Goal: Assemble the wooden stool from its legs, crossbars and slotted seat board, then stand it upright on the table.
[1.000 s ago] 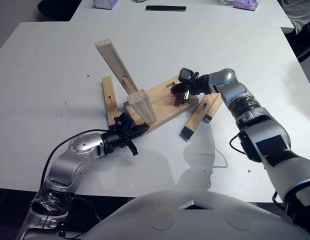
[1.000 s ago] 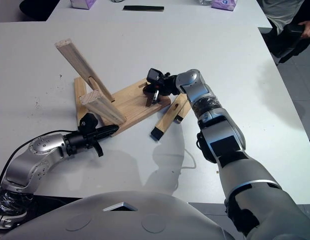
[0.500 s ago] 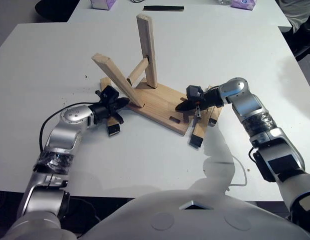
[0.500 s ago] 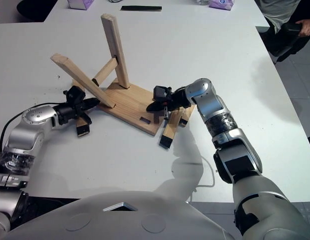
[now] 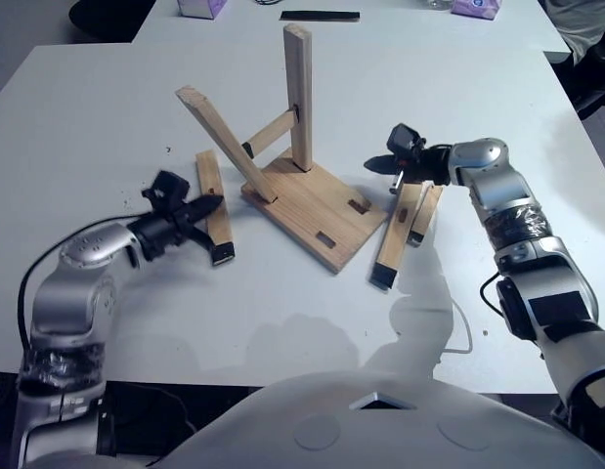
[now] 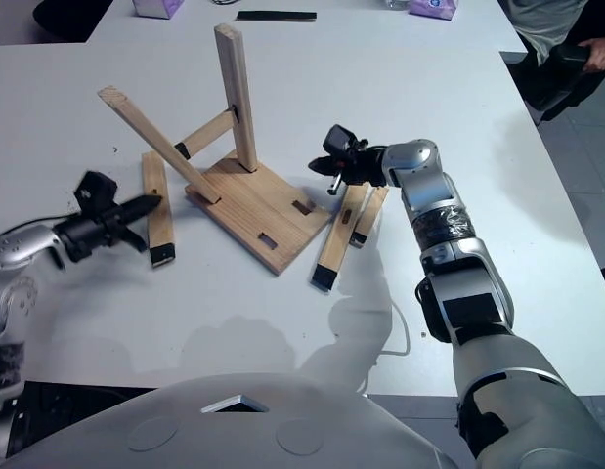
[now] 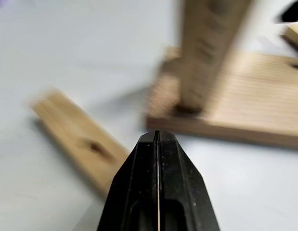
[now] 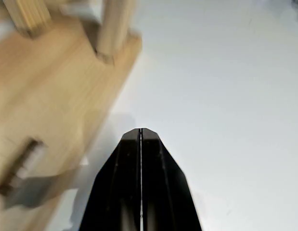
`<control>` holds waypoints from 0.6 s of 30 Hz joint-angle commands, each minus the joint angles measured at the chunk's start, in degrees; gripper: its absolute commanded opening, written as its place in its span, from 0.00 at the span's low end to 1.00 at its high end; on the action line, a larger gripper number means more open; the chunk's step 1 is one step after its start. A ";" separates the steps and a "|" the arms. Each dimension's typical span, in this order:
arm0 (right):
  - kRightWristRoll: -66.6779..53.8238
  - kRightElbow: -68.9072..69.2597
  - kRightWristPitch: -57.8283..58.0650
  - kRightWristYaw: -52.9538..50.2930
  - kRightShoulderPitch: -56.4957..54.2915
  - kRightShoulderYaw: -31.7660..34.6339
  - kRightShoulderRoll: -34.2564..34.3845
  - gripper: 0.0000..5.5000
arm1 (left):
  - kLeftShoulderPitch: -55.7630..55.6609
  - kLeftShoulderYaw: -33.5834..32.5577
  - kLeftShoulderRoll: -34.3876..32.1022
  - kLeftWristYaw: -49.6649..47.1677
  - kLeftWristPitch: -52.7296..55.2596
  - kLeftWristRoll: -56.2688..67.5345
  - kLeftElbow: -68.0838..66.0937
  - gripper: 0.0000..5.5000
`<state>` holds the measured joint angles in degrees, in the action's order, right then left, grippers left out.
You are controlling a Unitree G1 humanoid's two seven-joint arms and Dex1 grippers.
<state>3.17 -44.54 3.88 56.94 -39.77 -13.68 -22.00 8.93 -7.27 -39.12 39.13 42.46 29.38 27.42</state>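
- Seat board (image 5: 317,210) lies flat mid-table (image 5: 282,322), well off every edge. Upright leg (image 5: 299,98) and tilted leg (image 5: 222,137) stand in it, crossbar (image 5: 274,131) between them.
- Lots of bare tabletop in front and far left. Loose leg (image 5: 215,200) lies just left of the board, another leg and a loose crossbar (image 5: 395,234) just right.
- Left gripper (image 5: 212,201) is pinched closed on nothing beside the loose leg. Right gripper (image 5: 373,164) is closed too, empty, near the pair.
- Half a second back both were right up against the board. They've backed off now, and the board has swung round a bit.
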 commanded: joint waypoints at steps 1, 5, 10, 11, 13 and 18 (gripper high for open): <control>1.09 -3.28 -2.93 1.04 -1.27 -0.86 0.39 0.00 | 0.37 6.23 0.84 -1.06 2.67 -0.14 5.04 0.00; 0.02 -0.91 -2.66 7.34 -0.90 -2.07 0.23 0.00 | -1.76 14.36 1.48 -3.23 0.75 -6.79 0.65 0.00; -0.25 5.82 -0.96 15.12 1.95 -4.91 -0.82 0.00 | -4.76 20.56 1.36 -3.69 -5.54 -15.55 -8.51 0.00; -0.32 7.36 -0.29 15.71 2.90 -5.27 -1.07 0.00 | -5.91 20.77 1.98 -3.54 -6.65 -16.07 -10.22 0.00; -0.74 10.46 1.13 16.96 4.71 -5.84 -1.47 0.00 | -8.55 20.75 3.67 -3.68 -8.55 -16.63 -13.42 0.00; -2.45 17.47 4.42 19.09 8.28 -6.34 -2.71 0.00 | -13.79 20.31 7.67 -4.24 -11.69 -17.66 -19.75 0.00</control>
<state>2.23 -30.52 6.78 74.95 -33.55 -19.38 -25.06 -3.21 11.97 -33.45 34.44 31.22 12.02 10.45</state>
